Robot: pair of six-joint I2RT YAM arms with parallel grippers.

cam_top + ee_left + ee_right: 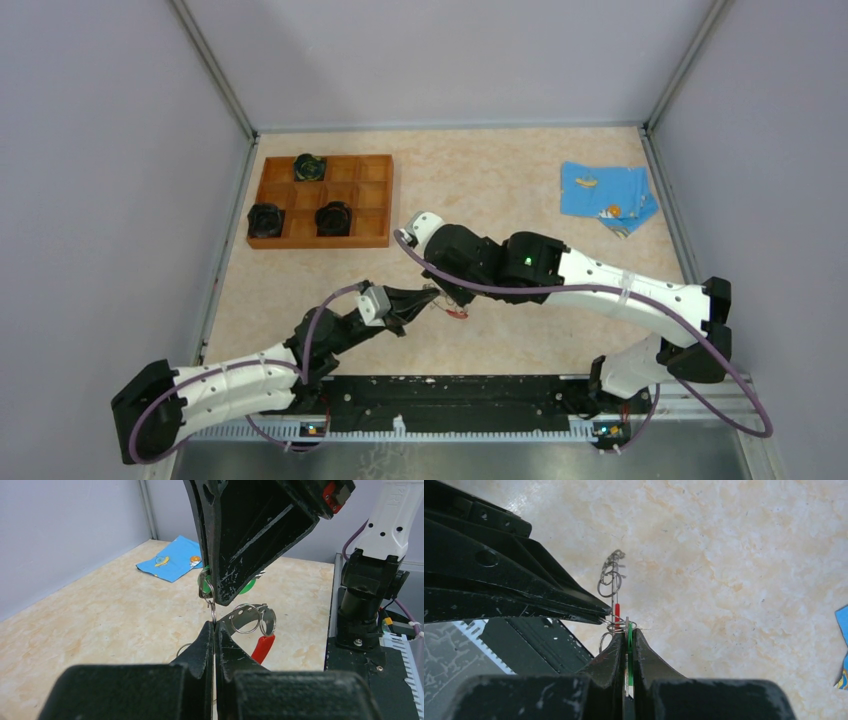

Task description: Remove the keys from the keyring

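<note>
The two grippers meet above the table's near middle. My right gripper is shut on the green-headed key, and in the left wrist view it reaches down from above with the key's green head showing behind its fingers. Below the key hangs the keyring, a grey metal band with small wire rings and a red section. My left gripper is shut on a thin wire ring of it, just under the key. In the top view the keyring's red section peeks out beside the left gripper.
A wooden compartment tray with three black pucks stands at the back left. A blue patterned cloth lies at the back right. The black base rail runs along the near edge. Grey walls enclose the table.
</note>
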